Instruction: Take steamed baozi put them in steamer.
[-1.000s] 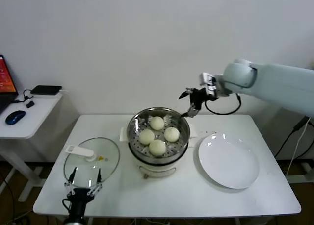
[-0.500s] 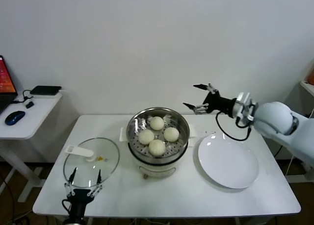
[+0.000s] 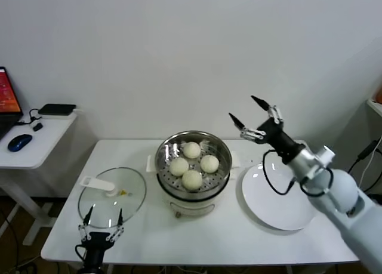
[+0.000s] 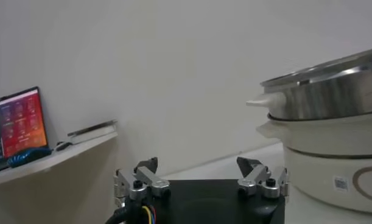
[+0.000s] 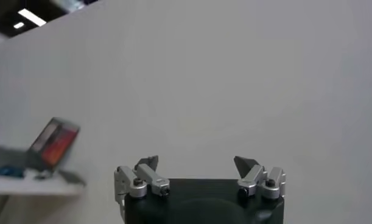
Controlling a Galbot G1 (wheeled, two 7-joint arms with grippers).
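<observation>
Several off-white baozi (image 3: 191, 179) sit on the perforated tray inside the shiny steel steamer (image 3: 221, 173) in its white base at the table's middle. The steamer's side also shows in the left wrist view (image 4: 332, 103). My right gripper (image 3: 246, 115) is open and empty, raised in the air to the right of the steamer and above the white plate's far edge, pointing up toward the wall. Its own view (image 5: 196, 163) shows only the wall between its jaws. My left gripper (image 3: 102, 216) is open and empty, parked low at the table's front left, by the glass lid.
A flat white plate (image 3: 278, 198) lies right of the steamer. A round glass lid with a white handle (image 3: 111, 197) lies left of it. A side desk with a mouse (image 3: 19, 142), laptop and black box stands at far left.
My right arm has swung away from above the steamer's far rim, out to the right and up, its gripper now tilted upward over the plate. The left arm has not moved.
</observation>
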